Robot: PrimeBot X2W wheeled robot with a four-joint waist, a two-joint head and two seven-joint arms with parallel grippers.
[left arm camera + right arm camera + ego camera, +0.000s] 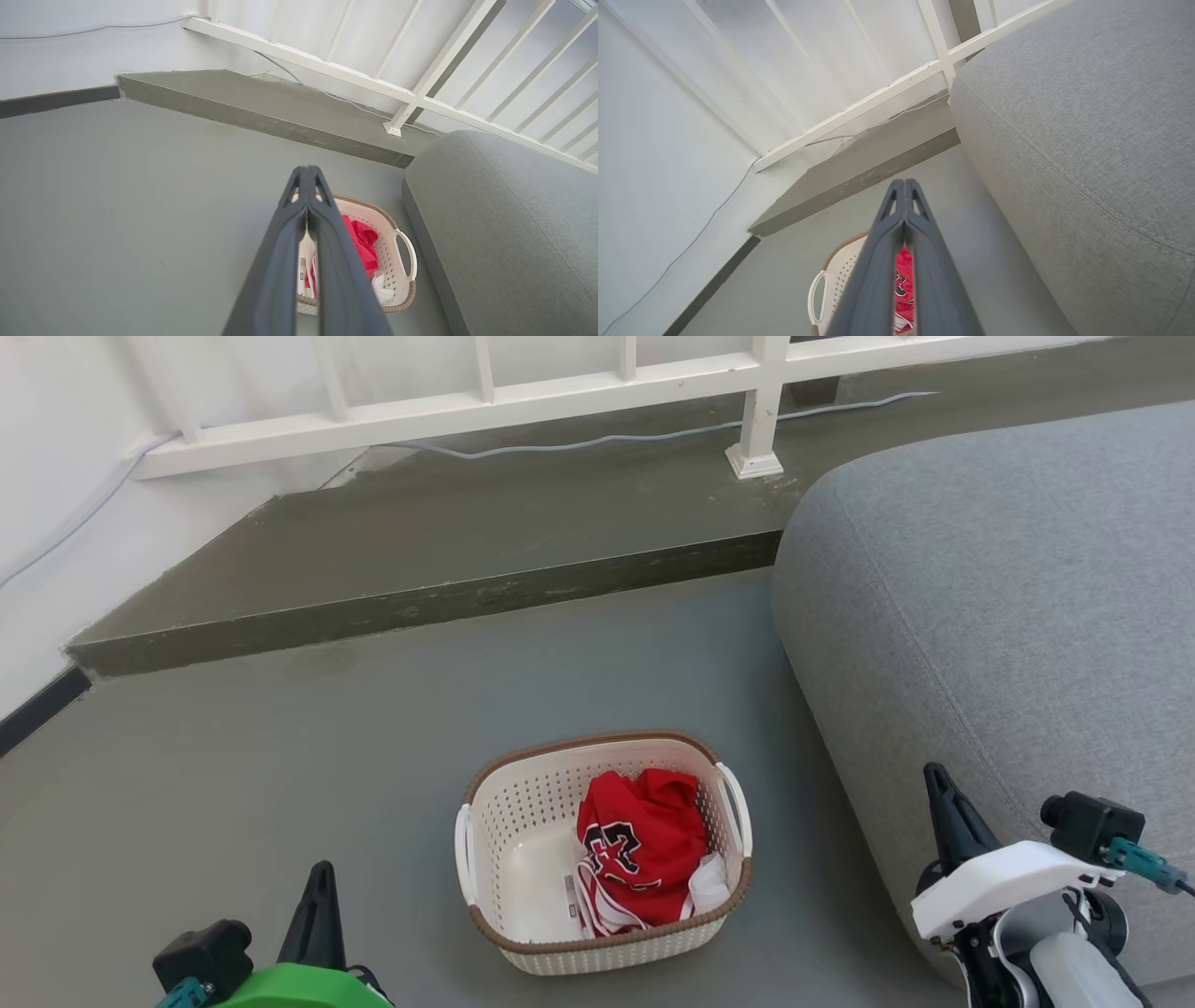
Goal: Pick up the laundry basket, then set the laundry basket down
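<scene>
Home: grey sofa (1008, 597), laundry basket (527, 798)

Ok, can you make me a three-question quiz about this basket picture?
1. Where is the laundry basket? A on the floor beside the sofa; B on top of the sofa; C on the step.
2. What colour is the shirt inside it? A blue; B red; C green.
3. The left gripper has its jaws: A wide open; B clamped on a handle; C shut, holding nothing.
Answers: 1 A, it stands on the grey floor next to the sofa. 2 B, the crumpled cloth is bright red. 3 C, they press together, clear of the basket.
</scene>
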